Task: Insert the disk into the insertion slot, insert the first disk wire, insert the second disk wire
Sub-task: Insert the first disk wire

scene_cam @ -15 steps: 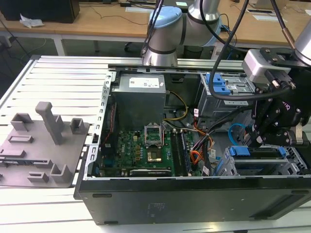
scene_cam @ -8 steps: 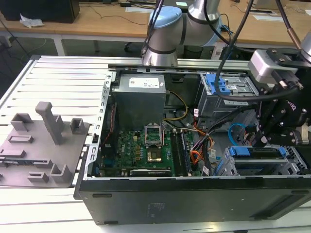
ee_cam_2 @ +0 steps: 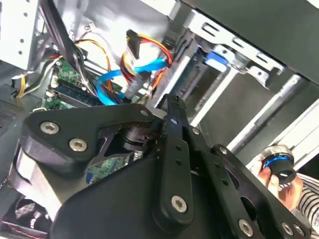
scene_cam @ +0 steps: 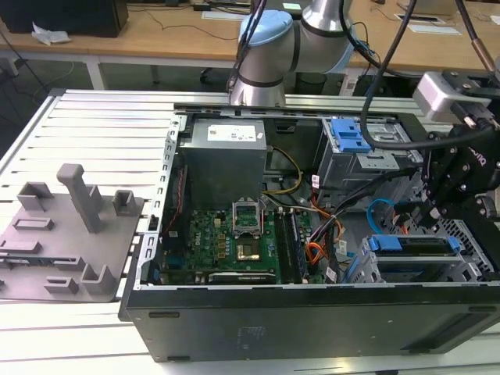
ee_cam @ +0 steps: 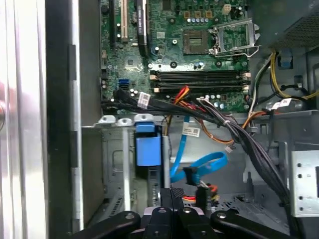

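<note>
Item: black multi-link claw (scene_cam: pixel 434 209) on a grey and light-blue robot arm (scene_cam: pixel 269 47), lowered into an open black desktop computer case (scene_cam: pixel 312 324) on a slatted aluminium bench (scene_cam: pixel 94 133). In both wrist views the claw (ee_cam: pixel 172 191) (ee_cam_2: pixel 172 102) has its fingers drawn together. No object is seen between them.

Item: flat silver-grey hard drive in a bright blue plastic carrier (scene_cam: pixel 414 246), standing on edge inside the low silver perforated sheet-metal bay (scene_cam: pixel 469 269) at the exterior view's right. The carrier's blue end (ee_cam: pixel 148 147) faces the claw in the first wrist view.

Item: slim light-blue flat cable (scene_cam: pixel 379 209), curled in a loop just beside the claw. Its dark plug sits in the loop (ee_cam: pixel 204 164), close before the fingertips.

Item: thin red and orange wire bundle with small black plug (ee_cam: pixel 203 191), just beside the claw. Whether it is seated cannot be told.

Item: green motherboard (scene_cam: pixel 226 242), taller grey cage with blue latch (scene_cam: pixel 348 137), and grey plastic fixture plate (scene_cam: pixel 70 234) on the bench, close beside the case.
</note>
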`<state>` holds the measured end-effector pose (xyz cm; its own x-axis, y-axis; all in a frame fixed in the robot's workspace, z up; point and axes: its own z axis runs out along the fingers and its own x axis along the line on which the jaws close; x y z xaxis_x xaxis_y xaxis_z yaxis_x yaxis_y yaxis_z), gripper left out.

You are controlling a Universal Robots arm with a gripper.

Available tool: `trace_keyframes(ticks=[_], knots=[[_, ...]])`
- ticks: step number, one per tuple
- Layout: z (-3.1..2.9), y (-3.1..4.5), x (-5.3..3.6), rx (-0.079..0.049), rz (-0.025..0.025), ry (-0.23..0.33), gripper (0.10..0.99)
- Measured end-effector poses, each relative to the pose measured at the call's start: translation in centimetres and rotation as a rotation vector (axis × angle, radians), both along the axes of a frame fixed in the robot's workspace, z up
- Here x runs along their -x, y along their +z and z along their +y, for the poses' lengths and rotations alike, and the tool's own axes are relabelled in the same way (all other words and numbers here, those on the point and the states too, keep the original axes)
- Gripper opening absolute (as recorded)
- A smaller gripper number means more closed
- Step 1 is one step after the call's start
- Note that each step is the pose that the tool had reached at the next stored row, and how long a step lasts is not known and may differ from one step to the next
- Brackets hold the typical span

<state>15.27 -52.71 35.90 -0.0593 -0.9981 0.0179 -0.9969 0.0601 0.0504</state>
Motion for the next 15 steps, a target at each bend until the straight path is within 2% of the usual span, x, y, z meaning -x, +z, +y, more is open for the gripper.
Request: trace_keyframes(ticks=[1, 3, 4, 6, 7, 10, 12, 13, 14, 15], knots=[[0.16, 0.23, 0.00, 0.005, 0.0000, 0.000, 0.106], [0.28, 0.68, -0.01, 0.004, 0.0000, 0.000, 0.106], [1.16, 0.89, -0.03, 0.005, 0.0000, 0.000, 0.106], [2.32, 0.89, -0.04, 0.005, 0.0000, 0.000, 0.106], [2.57, 0.89, -0.03, 0.005, 0.0000, 0.000, 0.106], [2.64, 0.89, -0.04, 0.005, 0.0000, 0.000, 0.106], [2.71, 0.88, -0.04, 0.005, 0.0000, 0.000, 0.235], [2.72, 0.88, -0.04, 0.005, 0.0001, 0.000, 0.235], [2.74, 0.89, -0.04, 0.005, 0.0000, 0.000, 0.302], [2.74, 0.85, -0.04, 0.004, 0.0000, 0.000, 0.302]])
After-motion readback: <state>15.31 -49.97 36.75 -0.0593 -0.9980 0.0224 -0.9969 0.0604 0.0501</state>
